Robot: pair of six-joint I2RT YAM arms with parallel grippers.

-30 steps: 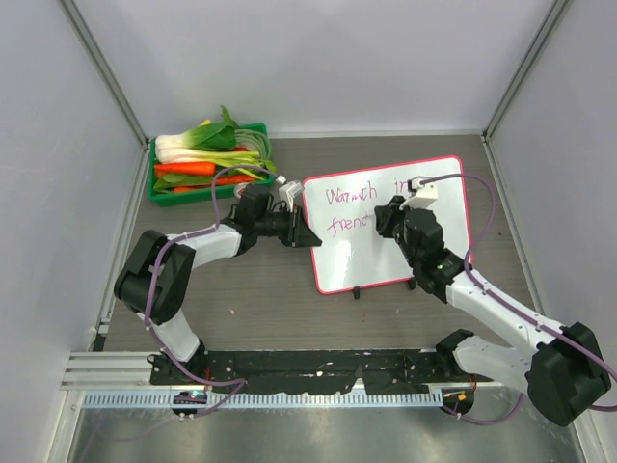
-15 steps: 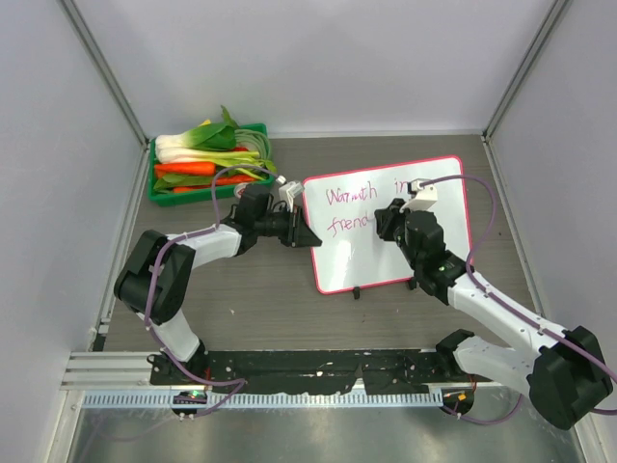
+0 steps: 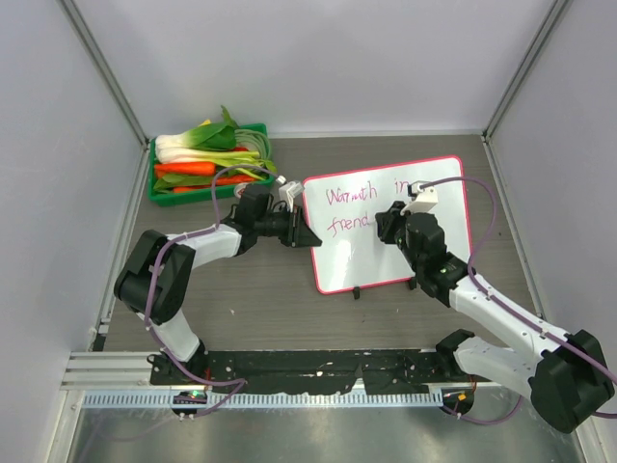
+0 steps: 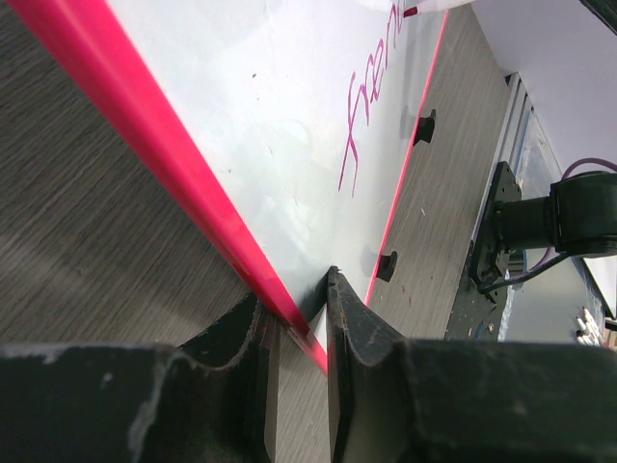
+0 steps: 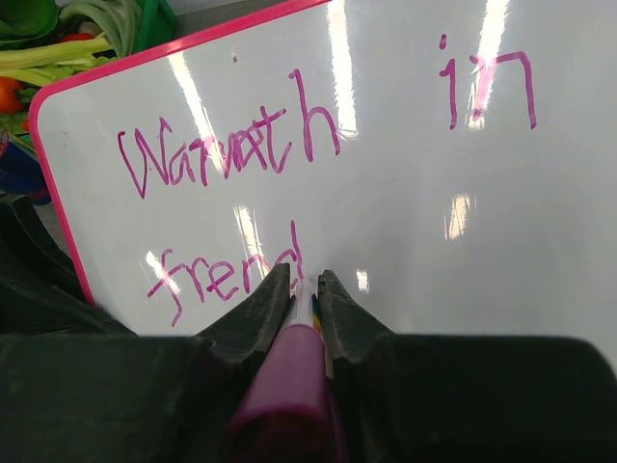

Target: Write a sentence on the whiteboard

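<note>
The whiteboard (image 3: 424, 241), white with a pink frame and two black feet, stands on the table. The sentence (image 3: 352, 198) in pink ink reads "Warmth in" on top and "frend" (image 5: 227, 270) below. My left gripper (image 3: 307, 237) is shut on the whiteboard's left frame edge (image 4: 193, 174). My right gripper (image 3: 386, 224) is shut on a magenta marker (image 5: 289, 386), whose tip sits on the board just right of "frend". The marker tip itself is visible between the fingers.
A green crate (image 3: 207, 166) of leeks and carrots stands at the back left, close to the left arm. Grey walls enclose the table on three sides. Both arm bases sit on the black rail (image 3: 318, 371) at the near edge.
The right gripper has crept slightly down the board; the left gripper and the board have not moved.
</note>
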